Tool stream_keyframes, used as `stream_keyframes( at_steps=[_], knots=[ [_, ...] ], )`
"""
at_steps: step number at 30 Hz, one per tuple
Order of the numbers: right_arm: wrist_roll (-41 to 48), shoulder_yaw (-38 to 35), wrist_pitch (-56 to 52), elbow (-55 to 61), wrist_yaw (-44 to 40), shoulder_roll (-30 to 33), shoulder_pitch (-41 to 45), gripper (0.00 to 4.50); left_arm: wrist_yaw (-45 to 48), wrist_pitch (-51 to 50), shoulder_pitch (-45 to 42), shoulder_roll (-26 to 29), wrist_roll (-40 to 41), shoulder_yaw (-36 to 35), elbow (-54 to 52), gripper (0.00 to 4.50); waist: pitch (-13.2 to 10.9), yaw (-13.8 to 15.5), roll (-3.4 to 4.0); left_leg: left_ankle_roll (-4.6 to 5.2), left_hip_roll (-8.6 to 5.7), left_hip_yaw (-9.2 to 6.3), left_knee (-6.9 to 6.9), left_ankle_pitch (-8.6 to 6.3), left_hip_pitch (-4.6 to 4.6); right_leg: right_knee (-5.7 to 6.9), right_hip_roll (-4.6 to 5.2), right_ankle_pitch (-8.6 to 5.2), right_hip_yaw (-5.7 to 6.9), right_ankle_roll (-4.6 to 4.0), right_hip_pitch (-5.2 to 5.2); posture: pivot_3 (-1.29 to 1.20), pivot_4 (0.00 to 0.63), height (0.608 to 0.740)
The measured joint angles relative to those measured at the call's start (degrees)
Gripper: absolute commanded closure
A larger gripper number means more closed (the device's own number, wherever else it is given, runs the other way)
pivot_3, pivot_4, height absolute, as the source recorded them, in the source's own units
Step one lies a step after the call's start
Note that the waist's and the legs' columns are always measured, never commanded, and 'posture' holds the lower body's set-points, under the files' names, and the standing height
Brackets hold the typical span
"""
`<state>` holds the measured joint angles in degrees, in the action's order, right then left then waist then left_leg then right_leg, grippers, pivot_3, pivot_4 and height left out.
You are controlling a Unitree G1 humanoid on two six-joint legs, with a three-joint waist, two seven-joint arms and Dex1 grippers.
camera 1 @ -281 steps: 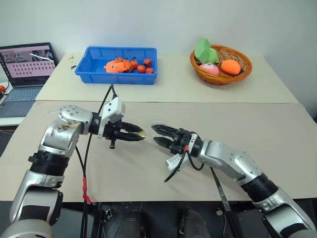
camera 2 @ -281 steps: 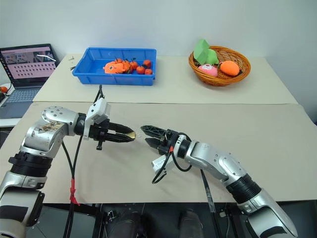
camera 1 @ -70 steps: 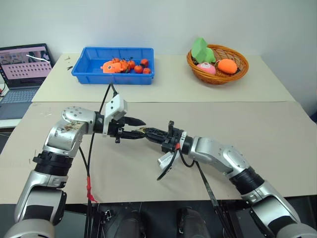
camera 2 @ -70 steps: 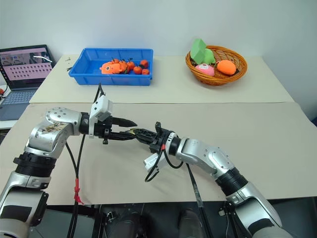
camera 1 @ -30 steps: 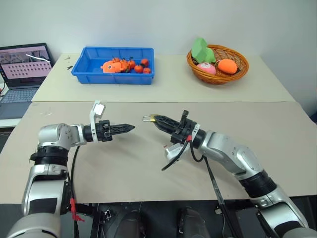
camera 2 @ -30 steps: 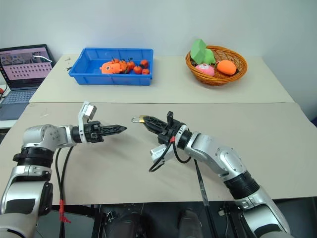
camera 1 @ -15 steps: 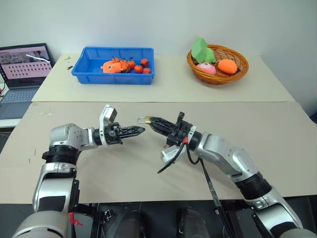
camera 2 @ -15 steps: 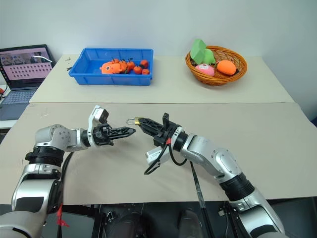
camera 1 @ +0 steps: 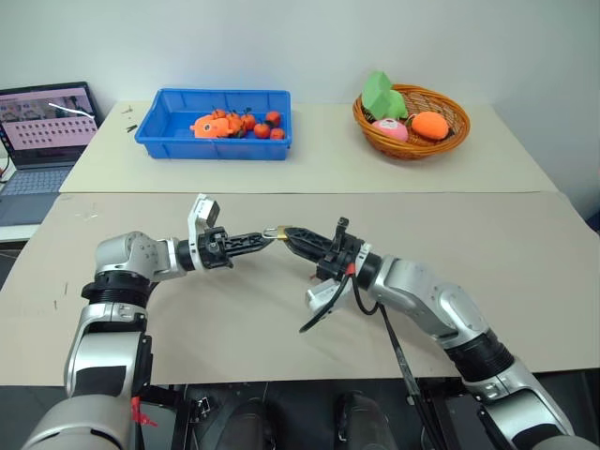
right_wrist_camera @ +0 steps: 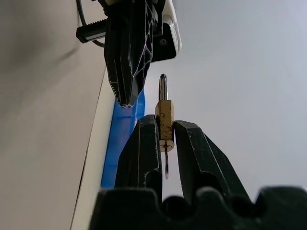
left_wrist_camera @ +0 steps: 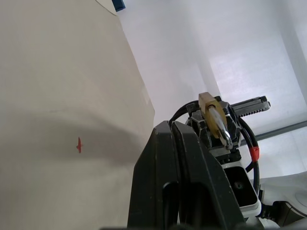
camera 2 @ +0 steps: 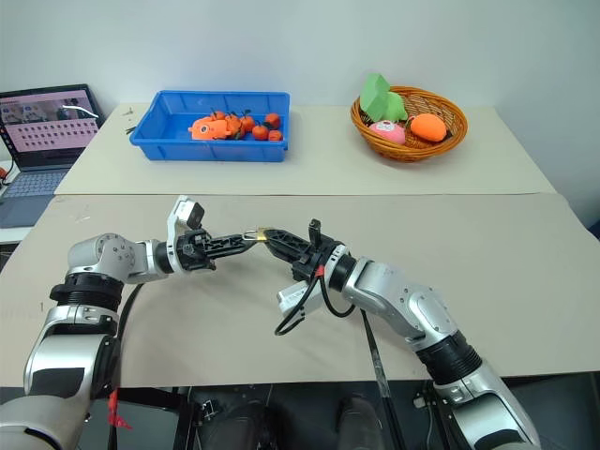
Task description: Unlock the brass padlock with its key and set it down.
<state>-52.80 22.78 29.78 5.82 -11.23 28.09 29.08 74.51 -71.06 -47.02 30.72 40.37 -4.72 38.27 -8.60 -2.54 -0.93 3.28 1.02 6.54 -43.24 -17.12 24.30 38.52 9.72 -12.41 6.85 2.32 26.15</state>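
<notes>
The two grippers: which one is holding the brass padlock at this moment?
The right gripper holds the brass padlock, its body pinched between the two black fingers. The left gripper is shut with nothing visible between its fingers, its tips at the padlock's shackle.

Showing silver-grey arm shells with black joint rings, black ribbed fingers [camera 1: 246, 242], white wrist-camera housings, black cables looping beneath, a red tag on one.

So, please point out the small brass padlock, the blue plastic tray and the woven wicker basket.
small brass padlock [right_wrist_camera: 166, 123]: right wrist view, gold body.
blue plastic tray [camera 1: 212, 148]: left eye view, front wall.
woven wicker basket [camera 1: 412, 148]: left eye view, front rim.
</notes>
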Motion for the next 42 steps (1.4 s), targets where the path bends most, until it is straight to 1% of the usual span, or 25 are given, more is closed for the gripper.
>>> stream_keyframes(
  at_steps=[4,21,24,28,42],
  knots=[
    [-0.07,1.08,0.14,-0.27,0.0,-0.01,-0.34,4.39,-0.54,0.7,-0.25,0.0,-0.07,-0.06,0.71,4.44,0.0,-0.03,0.0,-0.01,0.0,0.0,-0.01,0.0,-0.01,0.0,0.0,0.0,-0.01,0.0,0.0,0.0,0.15,0.684],
    [0.01,1.43,0.25,-3.76,0.0,-0.38,1.34,4.39,-1.8,1.75,-0.6,0.01,-0.74,-0.56,1.3,4.44,0.0,-0.06,0.0,-0.01,0.01,0.0,-0.02,0.01,-0.01,0.0,0.0,0.0,-0.01,0.0,0.0,0.0,0.15,0.684],
    [0.01,1.59,0.27,-3.86,0.02,-0.43,1.34,4.39,-1.3,0.35,-0.59,0.2,-0.49,-0.39,0.25,4.44,0.0,-0.05,-0.01,-0.01,0.01,0.0,-0.03,0.01,0.0,0.0,0.0,0.0,-0.01,0.0,0.0,0.0,0.15,0.684],
    [0.01,1.63,0.31,-4.16,0.02,-0.42,1.34,4.39,0.37,-1.82,-0.49,0.81,0.54,0.23,-4.44,4.44,-0.01,0.02,-0.01,-0.01,0.01,-0.02,-0.02,0.01,0.0,0.0,0.0,0.0,0.0,0.0,0.0,0.0,0.15,0.684],
    [0.03,1.65,0.27,-5.03,-0.03,-0.54,1.34,4.39,0.45,-2.38,-0.5,0.82,0.23,0.33,-4.87,4.44,-0.01,-0.01,-0.01,-0.02,0.0,-0.01,-0.03,0.01,0.0,-0.01,0.0,0.0,0.0,0.0,0.0,0.0,0.15,0.684]
  ],
)
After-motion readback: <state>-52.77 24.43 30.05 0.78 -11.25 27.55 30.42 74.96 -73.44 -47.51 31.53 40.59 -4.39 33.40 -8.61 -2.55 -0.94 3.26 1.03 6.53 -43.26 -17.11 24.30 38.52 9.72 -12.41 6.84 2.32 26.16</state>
